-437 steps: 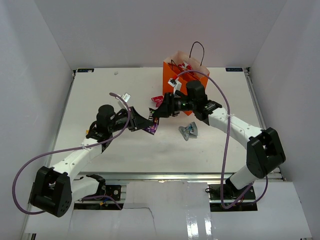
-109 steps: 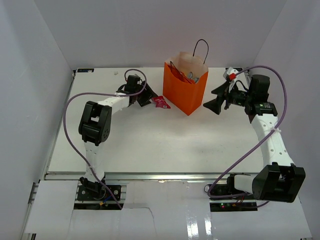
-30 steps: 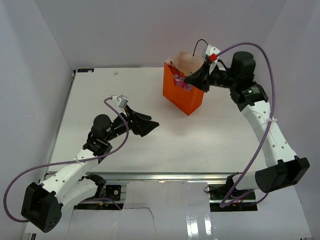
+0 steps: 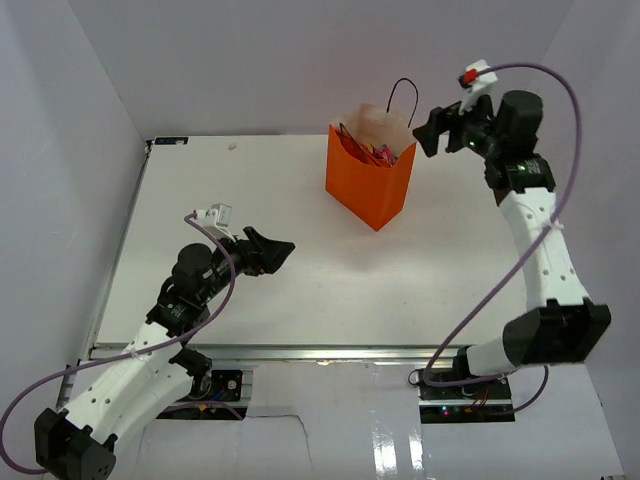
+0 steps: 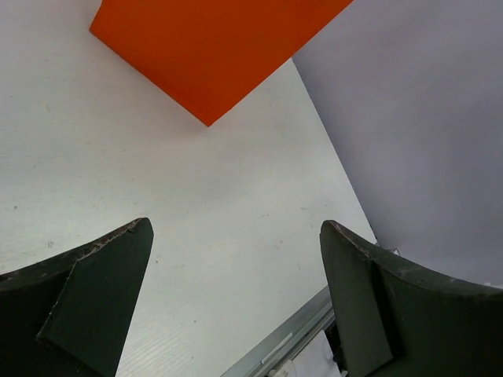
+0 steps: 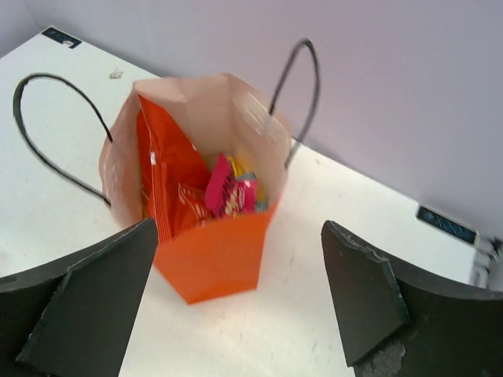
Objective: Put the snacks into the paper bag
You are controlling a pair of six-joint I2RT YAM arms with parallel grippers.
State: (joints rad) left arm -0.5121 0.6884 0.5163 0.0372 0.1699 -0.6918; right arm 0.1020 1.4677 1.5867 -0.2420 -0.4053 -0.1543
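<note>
Right pincer [image 6: 240, 228] spread, empty; below it the tall bright-orange paper gift bag [image 6: 216, 263] holds a shiny pink-red wrapper [image 6: 218, 184] (other packets [image 6: 165, 181] beside). Left pincer [image 5: 236, 226] spread too, bag ahead.

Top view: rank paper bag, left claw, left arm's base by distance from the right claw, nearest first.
1. paper bag: at the back, just left of the right claw.
2. left claw: middle, left side.
3. left arm's base: front edge, left.
</note>
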